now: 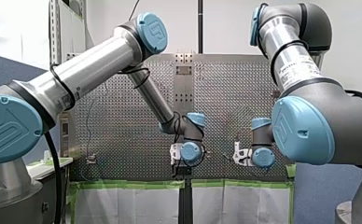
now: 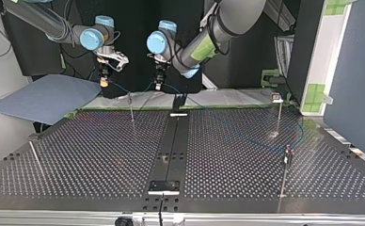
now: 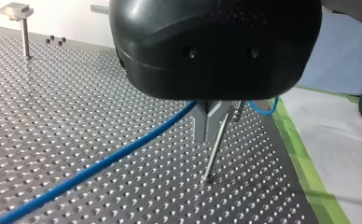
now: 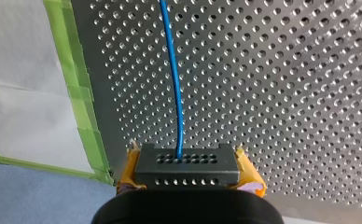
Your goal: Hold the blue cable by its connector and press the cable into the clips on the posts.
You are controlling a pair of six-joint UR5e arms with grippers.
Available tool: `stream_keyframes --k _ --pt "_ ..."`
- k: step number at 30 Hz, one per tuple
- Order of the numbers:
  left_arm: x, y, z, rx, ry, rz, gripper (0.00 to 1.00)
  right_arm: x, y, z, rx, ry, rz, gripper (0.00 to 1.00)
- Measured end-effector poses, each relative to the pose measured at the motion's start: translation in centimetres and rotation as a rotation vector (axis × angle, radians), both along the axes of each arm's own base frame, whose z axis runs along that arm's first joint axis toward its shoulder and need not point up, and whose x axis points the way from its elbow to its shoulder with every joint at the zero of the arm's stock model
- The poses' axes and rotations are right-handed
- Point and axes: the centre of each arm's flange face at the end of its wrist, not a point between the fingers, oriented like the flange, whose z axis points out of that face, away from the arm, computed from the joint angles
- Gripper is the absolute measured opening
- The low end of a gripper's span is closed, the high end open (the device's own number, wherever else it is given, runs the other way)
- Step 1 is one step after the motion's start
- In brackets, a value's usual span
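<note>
Both arms hold the blue cable [image 4: 175, 84] over the perforated table [image 4: 286, 70].
The right end effector [image 4: 187, 162] is clamped on the dark connector [image 4: 188, 176], a yellow pad [image 4: 250, 175] at each side, and the cable runs straight ahead of it. The left end effector [image 3: 214, 122] has its metal fingers pinched together on the cable, just above a thin post [image 3: 215, 151].

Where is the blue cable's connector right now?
In the right wrist view the dark connector sits clamped between the yellow pads of my right gripper, over the perforated table near its green-taped edge, with the blue cable running out ahead.
</note>
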Motion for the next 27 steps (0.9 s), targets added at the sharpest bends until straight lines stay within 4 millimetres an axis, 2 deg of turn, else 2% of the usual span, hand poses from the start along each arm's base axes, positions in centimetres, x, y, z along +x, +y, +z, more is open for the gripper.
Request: stream_keyframes --k 5,10,14,17,21,27 --pt "0.2 -1.0 -2.0 0.0 0.007 -0.006 0.0 0.1 0.0 -0.1 0.0 0.016 0.027 0.0" --pt "-0.7 -2.2 -4.3 -0.019 0.024 -0.021 0.0 -0.3 -0.3 -0.2 -0.005 0.022 0.038 0.0" --pt "-1.2 -2.2 -6.8 -0.009 0.048 -0.024 0.0 -0.6 -0.5 -1.2 -0.002 0.029 0.055 0.0" --pt "-1.5 -2.1 -7.8 0.002 0.06 -0.026 0.0 -0.8 -0.6 -2.4 0.009 0.024 0.071 0.0" --pt "-1.4 -2.6 -7.7 -0.001 0.056 -0.03 0.0 -1.4 -1.1 -3.3 0.014 0.016 0.09 0.0" --pt "-1.3 -3.7 -7.0 -0.015 0.037 -0.026 0.0 -2.9 -2.6 -3.2 -0.009 0.006 0.106 0.0"
